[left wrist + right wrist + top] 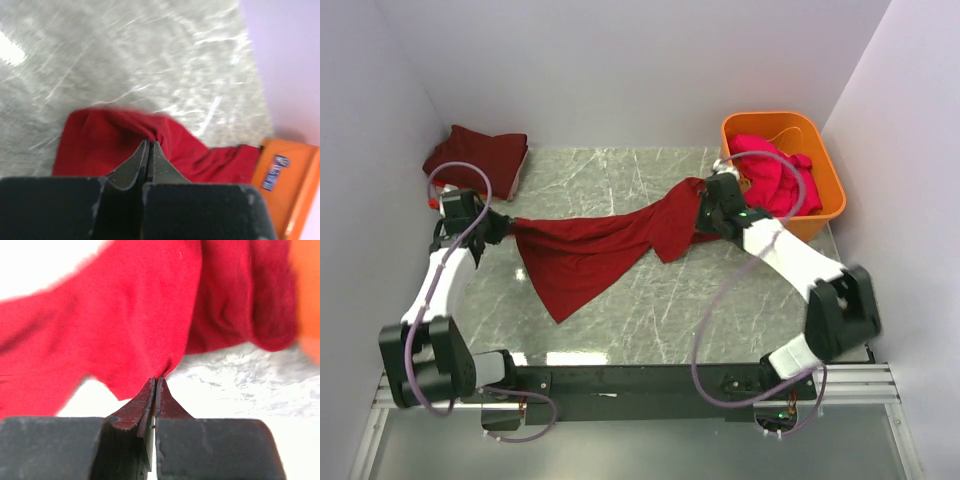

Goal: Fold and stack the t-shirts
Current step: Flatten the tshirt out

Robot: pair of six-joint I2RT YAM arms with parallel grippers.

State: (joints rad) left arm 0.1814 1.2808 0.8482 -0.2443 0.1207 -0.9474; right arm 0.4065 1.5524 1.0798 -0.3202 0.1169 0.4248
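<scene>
A dark red t-shirt (595,250) lies mostly on the marble table between my two grippers, its lower part reaching toward the front. My left gripper (506,226) is shut on its left end; in the left wrist view (149,143) the cloth (100,145) bunches at the closed tips. My right gripper (704,200) is shut on its right end; in the right wrist view (156,380) the cloth (125,325) is pinched at the tips. A folded maroon t-shirt (478,156) lies at the back left. A magenta-pink t-shirt (775,172) sits crumpled in the orange tub (830,190).
White walls close the table at the back and both sides. The orange tub stands at the back right, close behind my right gripper; it also shows in the left wrist view (290,180). The black mounting rail (640,380) runs along the front edge.
</scene>
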